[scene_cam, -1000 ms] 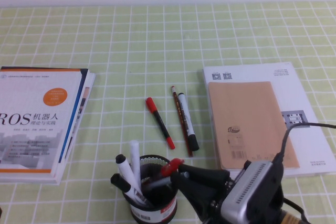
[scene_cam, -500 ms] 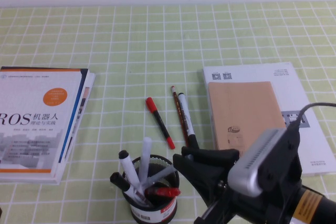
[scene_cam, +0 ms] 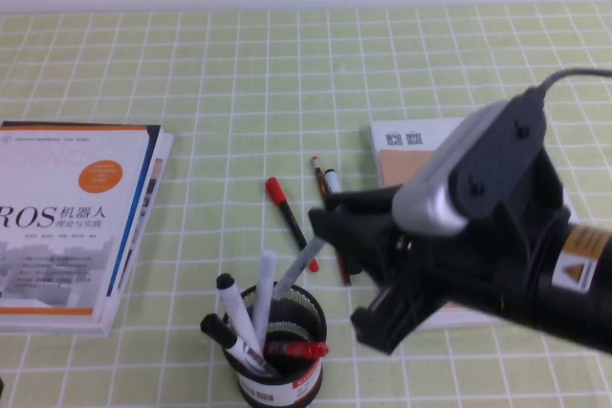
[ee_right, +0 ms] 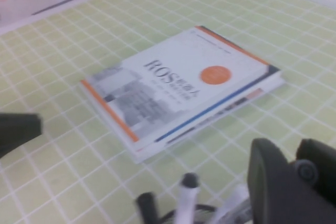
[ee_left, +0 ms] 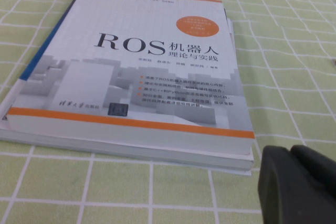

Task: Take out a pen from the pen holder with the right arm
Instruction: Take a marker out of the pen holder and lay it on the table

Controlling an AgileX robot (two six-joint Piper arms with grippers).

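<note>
The black mesh pen holder stands at the table's near edge with black-capped white markers and a red pen in it. My right gripper hangs above and just right of the holder, shut on the top of a white pen. That pen slants down, its lower end still inside the holder's rim. In the right wrist view the right gripper fills the corner, with the white pen and the marker caps beside it. My left gripper is shut and rests low beside the ROS book.
The ROS book lies at the left. A red pen lies loose mid-table, with a brown pen and a white marker partly hidden behind my right arm. A tan notebook on a white book lies at the right, mostly covered by the arm.
My right gripper has risen and moved away from the near edge, drawing the white pen up out of the holder at a slant. The red pen has dropped across the holder's rim.
</note>
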